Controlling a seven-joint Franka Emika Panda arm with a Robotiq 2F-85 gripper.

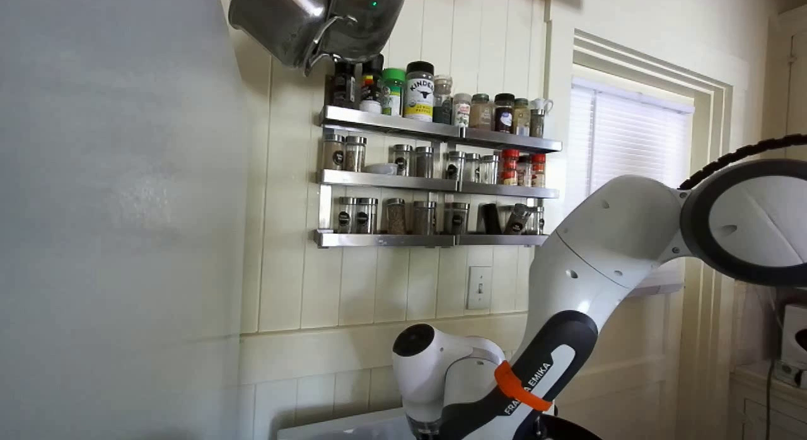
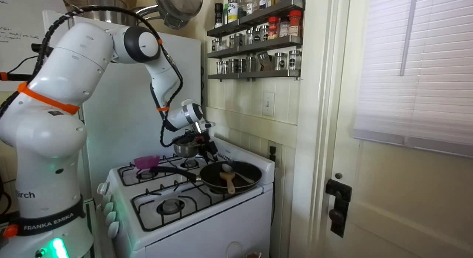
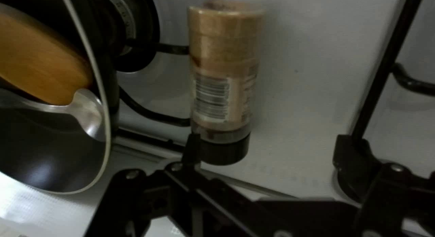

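Observation:
My gripper (image 3: 266, 147) is open, with its two black fingers wide apart in the wrist view. A spice bottle (image 3: 224, 84) with tan contents, a barcode label and a black cap shows between the fingers' lines. Its cap end is right beside the left finger in the picture; I cannot tell whether they touch. The right finger is well apart from it. I cannot tell whether the bottle stands or lies. In an exterior view the gripper (image 2: 210, 151) hangs low over the back of the stove (image 2: 138, 217), behind the pan, and the bottle cannot be made out there.
A black frying pan (image 2: 211, 178) holds a wooden utensil (image 2: 229, 181) and a metal spoon (image 2: 242, 175); its rim is close left in the wrist view. A metal pot (image 2: 186, 150) and purple bowl (image 2: 146, 162) are nearby. Spice shelves (image 1: 391, 239) hang on the wall.

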